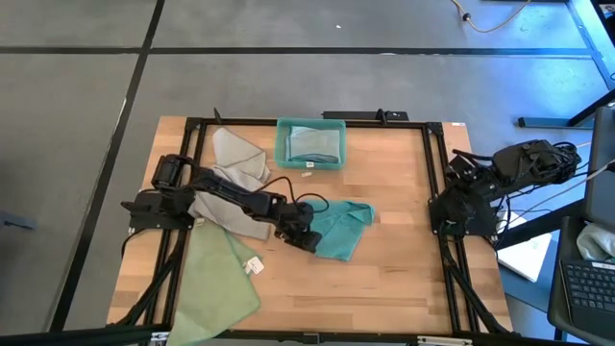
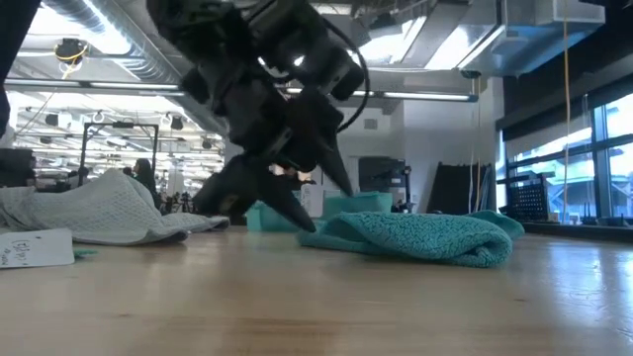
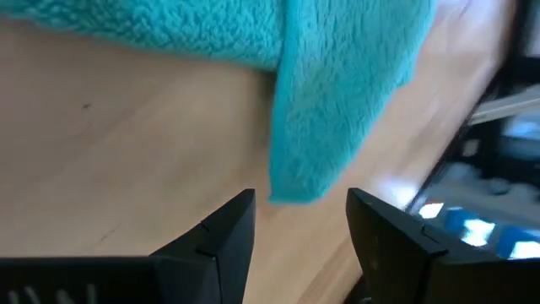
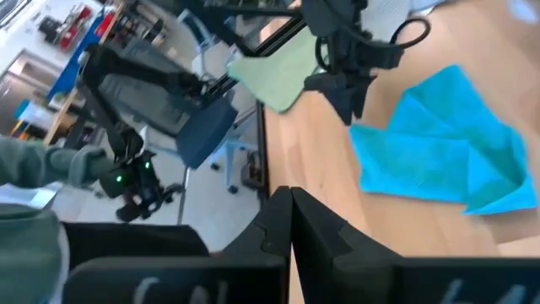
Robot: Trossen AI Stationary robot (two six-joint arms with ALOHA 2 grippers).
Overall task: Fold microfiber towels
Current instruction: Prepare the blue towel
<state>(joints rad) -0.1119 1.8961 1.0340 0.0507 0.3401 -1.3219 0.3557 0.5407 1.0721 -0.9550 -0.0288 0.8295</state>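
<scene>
Wood makes up the table (image 1: 384, 279), and its near edge is at the bottom of the high view. A pale green towel (image 1: 219, 274) lies flat at the near left corner, and part of it hangs over the edge. A small white tag (image 1: 255, 265) sits at its right side.

A bit farther in, near the middle of the table, lies a teal towel (image 1: 341, 229). It is bunched up and partly folded over itself. The left gripper (image 1: 306, 236) is down low at the left edge of this towel. Its two dark fingers (image 3: 221, 241) stand apart, open, and nothing is between them. A corner of the teal towel lies on the wood just in front of the fingers, not held.

A grey towel (image 1: 235, 183) lies under and behind the left arm, in a loose heap on the left side of the table.

At the far edge sits a teal bin (image 1: 310, 142). A pale folded towel (image 1: 313, 144) lies inside it.

The right gripper (image 4: 291, 224) waits off the right side of the table, well away from the towels. Its fingers are pressed together and hold nothing.
</scene>
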